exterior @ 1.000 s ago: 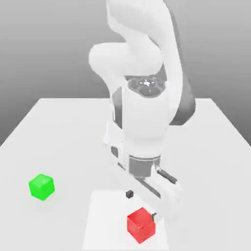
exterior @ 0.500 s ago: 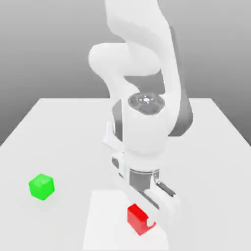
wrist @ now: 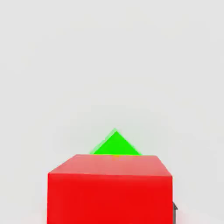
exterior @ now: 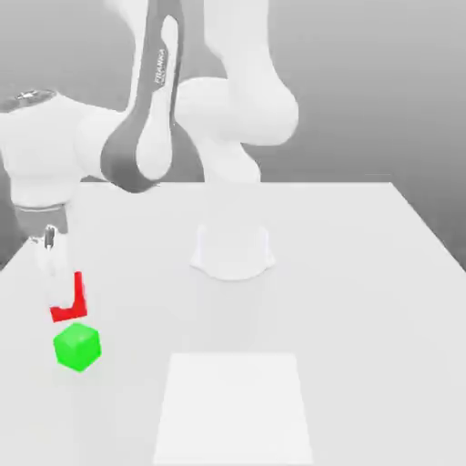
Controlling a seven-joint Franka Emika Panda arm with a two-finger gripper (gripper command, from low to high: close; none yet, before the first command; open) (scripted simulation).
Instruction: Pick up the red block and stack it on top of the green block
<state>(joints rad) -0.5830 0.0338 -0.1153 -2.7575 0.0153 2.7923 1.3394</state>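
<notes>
The red block (exterior: 68, 313) hangs just above the green block (exterior: 76, 347) at the exterior view's left, a thin gap between them. My gripper (exterior: 62, 293) is shut on the red block, and a pale finger covers much of its face. The green block rests on the white table (exterior: 364, 273). In the hand view the red block (wrist: 109, 192) sits close in my grip, with a corner of the green block (wrist: 115, 145) peeking out past its edge.
A lighter square patch (exterior: 235, 410) lies on the table near its front edge. The arm's round base (exterior: 233, 250) stands mid-table, and the arm reaches from it over to the exterior view's left.
My gripper closed on the red block at the front patch, lifted it, and swung it across to the exterior view's left, over the green block. The green block has not moved.
</notes>
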